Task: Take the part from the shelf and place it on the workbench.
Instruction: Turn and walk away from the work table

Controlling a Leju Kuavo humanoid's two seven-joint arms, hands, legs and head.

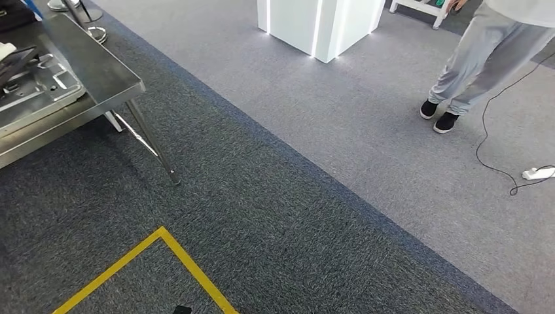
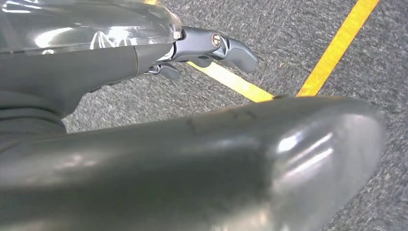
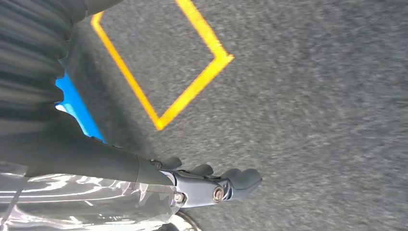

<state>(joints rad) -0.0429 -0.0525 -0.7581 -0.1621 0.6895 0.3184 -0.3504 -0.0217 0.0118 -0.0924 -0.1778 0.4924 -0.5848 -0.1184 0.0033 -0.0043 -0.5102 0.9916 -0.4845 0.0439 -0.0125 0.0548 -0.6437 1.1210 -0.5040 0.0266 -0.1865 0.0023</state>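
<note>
Grey carpet (image 1: 366,137) covers the floor of an open hall, a darker grey band (image 1: 216,209) of it running diagonally from upper left to lower right, with lighter carpet beyond. On the dark band, near the bottom of the head view, a corner of yellow floor tape (image 1: 163,245) marks out a square. At the upper left stands a steel workbench (image 1: 98,72) on slanted metal legs, its near corner jutting over the carpet; a flat pressed metal part (image 1: 36,88) with ribs and holes lies on its top, close to the picture's left edge. Wide bare carpet lies between the bench and a white lit pillar (image 1: 321,26) at the top centre. To the right a person in grey trousers (image 1: 484,52) and dark shoes stands on the light carpet, and a thin black cable (image 1: 487,140) snakes from beside them to a white power strip (image 1: 540,173) at the right edge. The left wrist view looks down on the yellow tape and shows the left hand (image 2: 211,48) hanging, fingers open and holding nothing. The right wrist view shows the right hand (image 3: 211,185) over dark carpet beside the tape corner, fingers also open, with nothing in them, and a strip of bright blue (image 3: 77,108) against the robot's side. No writing or label can be read.
</note>
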